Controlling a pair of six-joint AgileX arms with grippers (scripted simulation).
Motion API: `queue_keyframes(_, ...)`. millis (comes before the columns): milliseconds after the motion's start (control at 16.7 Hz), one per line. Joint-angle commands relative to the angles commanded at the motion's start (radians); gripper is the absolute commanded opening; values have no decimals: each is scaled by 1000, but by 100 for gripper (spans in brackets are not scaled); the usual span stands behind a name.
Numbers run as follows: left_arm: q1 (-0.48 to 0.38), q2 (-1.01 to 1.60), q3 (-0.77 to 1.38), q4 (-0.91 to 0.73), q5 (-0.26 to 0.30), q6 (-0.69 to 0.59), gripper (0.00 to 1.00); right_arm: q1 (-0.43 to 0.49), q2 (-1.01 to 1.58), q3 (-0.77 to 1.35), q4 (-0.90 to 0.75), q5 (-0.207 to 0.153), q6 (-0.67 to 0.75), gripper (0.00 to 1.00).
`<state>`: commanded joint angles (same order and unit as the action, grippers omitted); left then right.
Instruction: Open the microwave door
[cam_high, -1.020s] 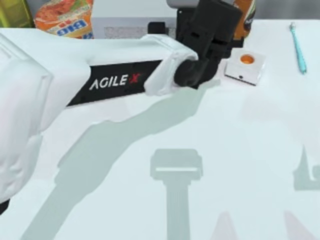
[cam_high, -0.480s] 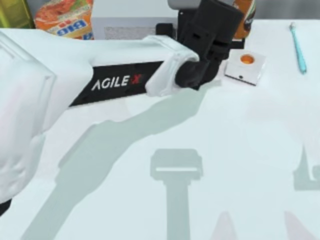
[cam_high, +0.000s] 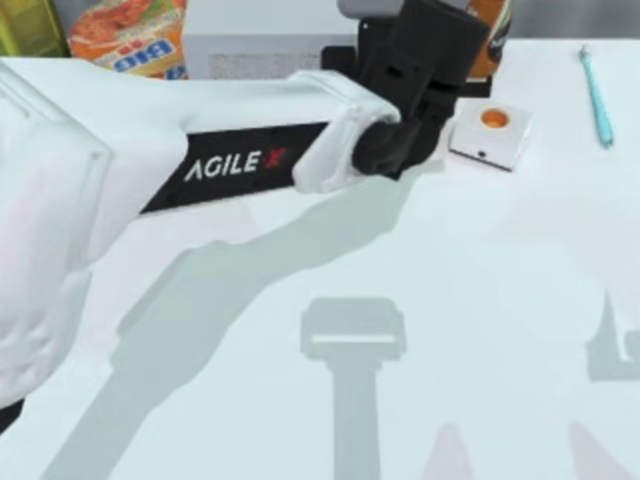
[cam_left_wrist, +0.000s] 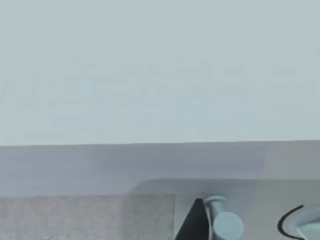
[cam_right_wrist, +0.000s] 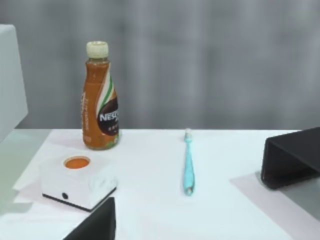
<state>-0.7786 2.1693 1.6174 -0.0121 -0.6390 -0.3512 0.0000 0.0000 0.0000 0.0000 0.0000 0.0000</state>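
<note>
Since the frame a second earlier, the left arm (cam_high: 200, 150) had slid slightly toward the right of the top view, its lettering shifting along with it, while everything else on the table (cam_high: 450, 300) stayed put. The microwave (cam_high: 270, 40) stood at the upper centre of the frame, with the arm's black wrist covering its right front part. The left gripper (cam_left_wrist: 200, 225) sat close against the microwave door (cam_left_wrist: 90, 215), beside a pale knob (cam_left_wrist: 227, 225); whether its fingers gripped anything could not be told. The right gripper (cam_right_wrist: 95, 225) showed as two dark fingers set wide apart in its own view. A small white cube (cam_high: 488, 136), a brown bottle (cam_right_wrist: 100, 97) and a teal toothbrush (cam_high: 597, 92) occupied the upper right.
</note>
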Motion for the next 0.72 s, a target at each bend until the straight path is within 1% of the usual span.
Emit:
queue_keyframes(180, 2, 15, 33, -35, 10, -9, 0, 0, 0, 0, 0, 0, 0, 100)
queue_keyframes(300, 8, 44, 98, -111, 30, -28, 0, 0, 0, 0, 0, 0, 0, 100)
queue_keyframes(480, 22, 104, 244, -298, 75, -72, 0, 0, 0, 0, 0, 0, 0, 100)
queue_keyframes(720, 47, 186, 484, -628, 158, -144, 0, 0, 0, 0, 0, 0, 0, 100)
